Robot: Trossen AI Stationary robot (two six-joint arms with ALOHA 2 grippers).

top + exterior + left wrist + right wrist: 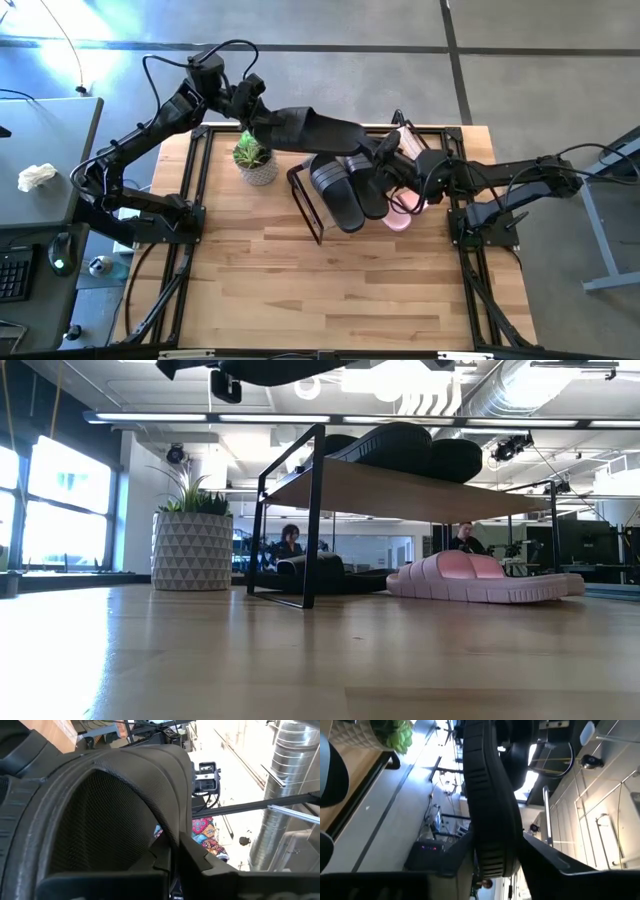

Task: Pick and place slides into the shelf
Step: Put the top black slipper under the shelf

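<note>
L gripper is clamped tight on one end of a black slide, held in the air above the table's far side, btw the potted plant and the shelf. R gripper is at the slide's other end; in the right wrist view its fingers stand on both sides of the sole edge w/ jaws partly apart, but can't tell if they actually press on it. So the slide spans btw both arms, strap side seen close in the left wrist view as a dark mesh-lined arch w/ ribbed edge. Below it: two more black slides w/ ribbed straps lie side by side on the shelf's light wood board; low view shows them on top of the board, board on a thin black frame. Pale pink slides sit on the table under the shelf's board, toward its R end, partly under the R arm in the high view. Table is light butcher-block wood w/ black rails at both sides; near half is bare. Plant is in a white faceted pot. Room: concrete floor, a grey desk on the L w/ crumpled paper, big windows, exposed ducts, two ppl seated far behind the table in the low view.
</note>
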